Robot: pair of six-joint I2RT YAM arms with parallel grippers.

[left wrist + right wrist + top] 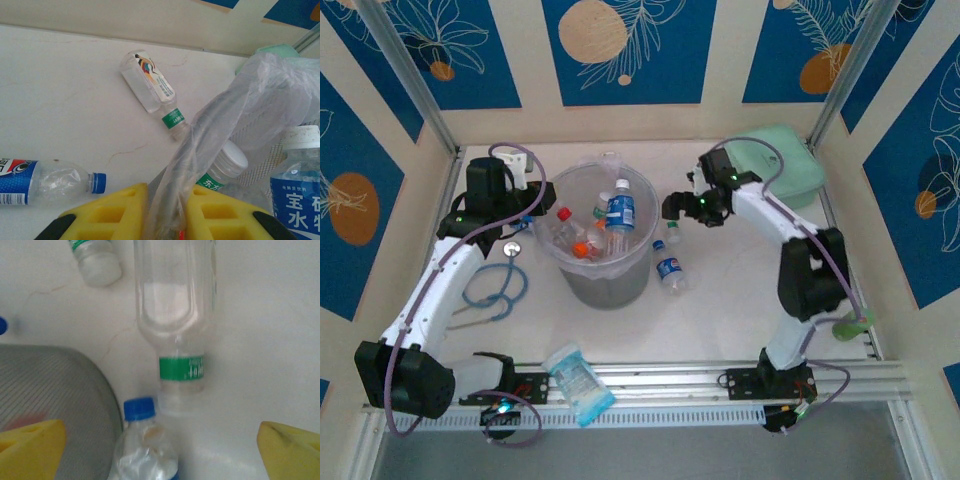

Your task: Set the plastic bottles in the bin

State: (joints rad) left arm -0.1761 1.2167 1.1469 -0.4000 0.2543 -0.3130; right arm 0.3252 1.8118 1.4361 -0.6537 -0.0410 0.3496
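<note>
top: high, looking down, far | wrists: close, low | shared: bin (610, 285) wall

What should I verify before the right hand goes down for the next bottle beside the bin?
1. Right hand open: ok, spread wide with nothing held.
2. Target in sight: ok, a clear plastic bottle with a green label band lies on the white table in front of it.
3. Free space around the target: cannot tell, the crumpled blue-capped clear bottle lies right at its neck and contact is unclear.
4. Left hand grip: ok, shut on the clear plastic bag liner.
5. Large round translucent grey bin: ok, upright with its mouth open.
</note>
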